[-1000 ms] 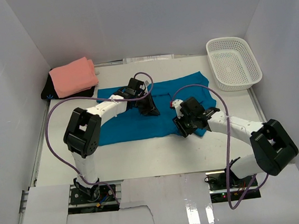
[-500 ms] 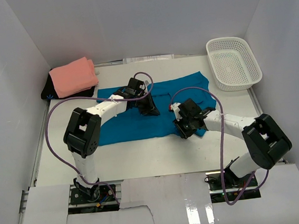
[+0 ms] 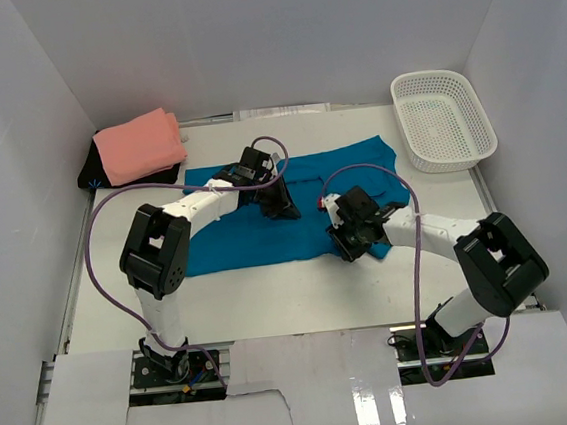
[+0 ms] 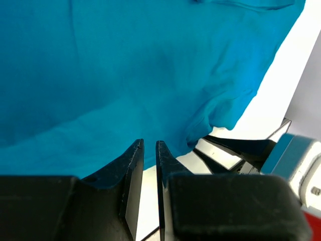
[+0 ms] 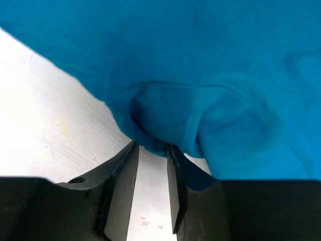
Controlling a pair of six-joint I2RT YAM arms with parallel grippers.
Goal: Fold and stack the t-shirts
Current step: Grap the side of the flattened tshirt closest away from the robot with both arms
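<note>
A blue t-shirt (image 3: 251, 238) lies spread flat across the middle of the table. My left gripper (image 3: 285, 208) rests over the shirt's middle. In the left wrist view its jaws (image 4: 149, 144) stand almost together, with only table showing through the slit and blue cloth (image 4: 125, 75) beyond the tips. My right gripper (image 3: 348, 243) is at the shirt's near right edge. In the right wrist view its jaws (image 5: 151, 146) are still closing around a bunched fold of the blue hem (image 5: 150, 125).
A folded salmon-pink shirt (image 3: 139, 146) lies on a black one (image 3: 92, 177) at the back left corner. A white plastic basket (image 3: 442, 119) stands at the back right. White walls close in the table on three sides.
My right gripper has come down a little, its jaws closing. The left arm has not moved.
</note>
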